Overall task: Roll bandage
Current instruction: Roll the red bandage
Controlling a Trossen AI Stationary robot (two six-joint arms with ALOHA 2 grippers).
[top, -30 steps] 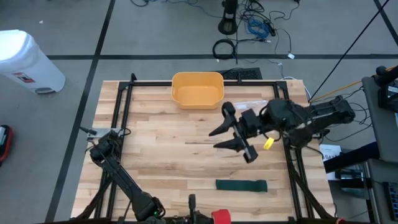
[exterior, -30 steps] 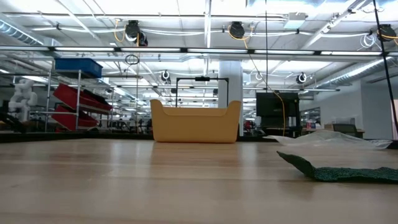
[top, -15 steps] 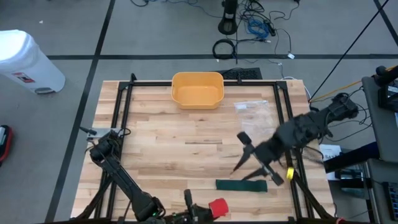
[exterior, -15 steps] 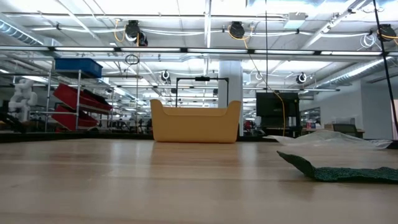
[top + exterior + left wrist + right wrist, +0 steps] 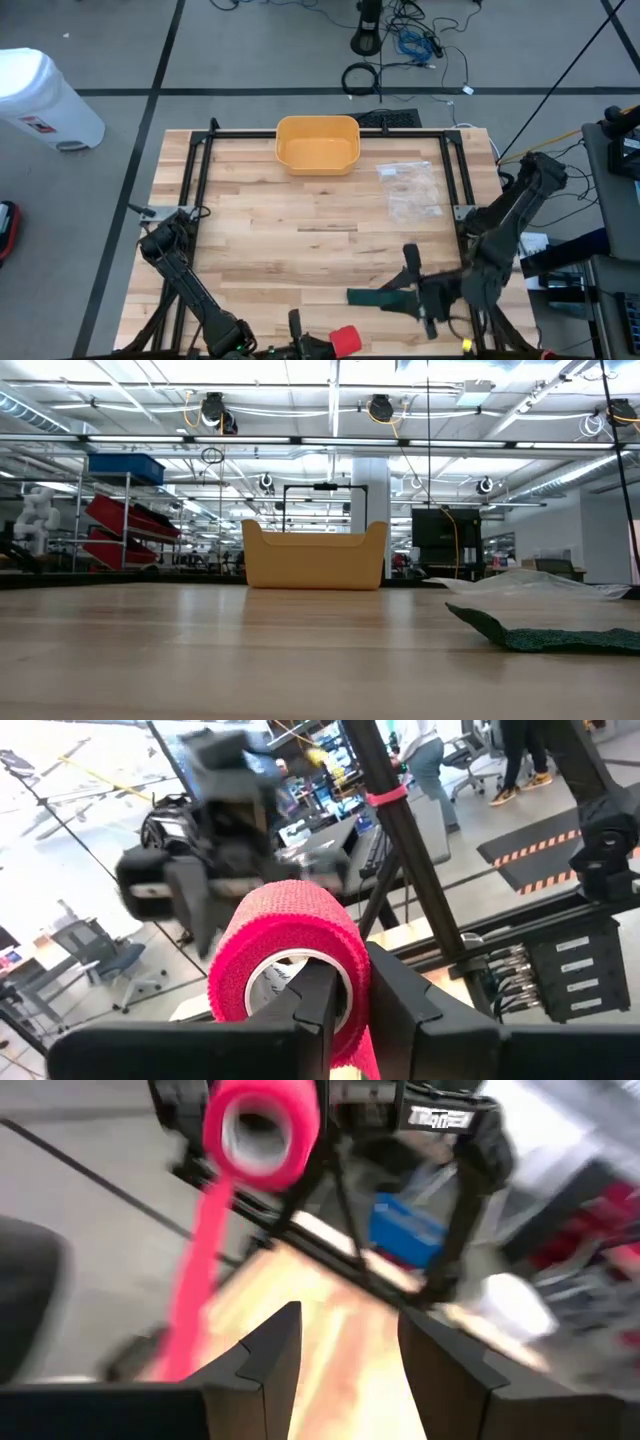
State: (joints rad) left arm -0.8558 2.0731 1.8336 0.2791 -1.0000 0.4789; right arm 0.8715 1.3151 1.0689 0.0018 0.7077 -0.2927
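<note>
I have the pink bandage roll (image 5: 343, 338) pinched in my left hand (image 5: 345, 1005) at the bottom centre of the high view, a loose tail hanging from it, so the rolling looks only partly done. My right hand (image 5: 412, 290) sits at the lower right, fingers spread and empty, right over the dark green strip (image 5: 375, 298) lying flat on the worktop (image 5: 260, 240). That strip looks entirely unrolled.
</note>
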